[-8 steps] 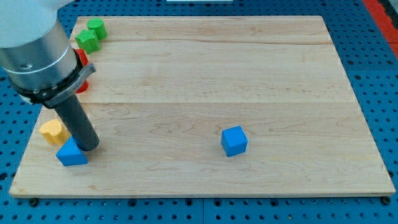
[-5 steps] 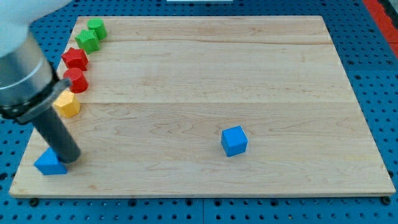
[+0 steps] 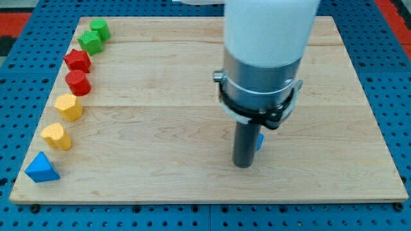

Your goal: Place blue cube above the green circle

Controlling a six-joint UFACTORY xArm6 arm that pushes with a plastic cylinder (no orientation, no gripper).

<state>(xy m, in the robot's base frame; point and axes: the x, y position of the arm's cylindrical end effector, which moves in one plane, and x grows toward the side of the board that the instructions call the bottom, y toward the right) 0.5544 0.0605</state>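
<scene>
**The rod jumps over to the blue cube**

A wooden board (image 3: 192,70) lies on a blue table with holes. There are no jaws here, just a rod. My tip (image 3: 243,164) was at the far left by the blue triangle (image 3: 42,168) a moment ago. Now it stands right in front of the blue cube (image 3: 259,140), hiding most of it. The green circle (image 3: 99,28) sits far off in the top left corner, beside another green block (image 3: 90,42). I think the push can start now.
</scene>
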